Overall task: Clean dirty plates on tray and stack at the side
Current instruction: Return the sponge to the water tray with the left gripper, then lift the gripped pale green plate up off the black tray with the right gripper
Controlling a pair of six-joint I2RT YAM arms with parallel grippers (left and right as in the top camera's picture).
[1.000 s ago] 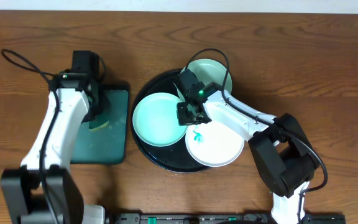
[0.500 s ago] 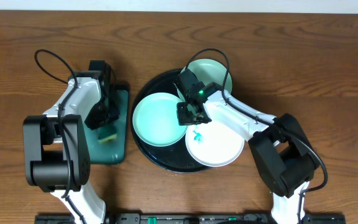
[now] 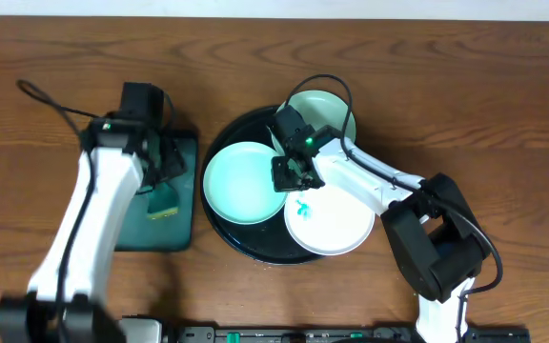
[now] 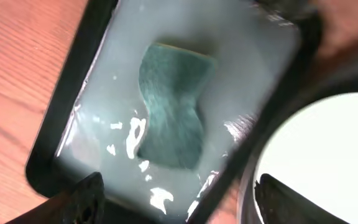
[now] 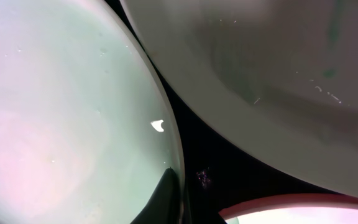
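Three plates lie on the round black tray [image 3: 219,143]: a mint-green plate [image 3: 241,183] at the left, a second mint-green plate [image 3: 327,112] at the back, and a white plate [image 3: 336,227] with a teal smear [image 3: 302,208] at the front right. My right gripper [image 3: 292,173] is shut on the right rim of the left mint-green plate [image 5: 61,112]; one dark finger [image 5: 166,199] lies on that rim. My left gripper [image 3: 163,170] hangs open above the green sponge [image 4: 169,106], apart from it, with nothing between its fingertips [image 4: 86,193].
The sponge [image 3: 165,200] lies on a wet rectangular black tray [image 3: 136,229] left of the round tray. Bare wooden table surrounds both trays. The right arm's base stands at the front right [image 3: 441,248].
My left gripper has opened and let go of the sponge, which now lies on the rectangular tray. The left arm has shifted. The right gripper and the plates have not moved.
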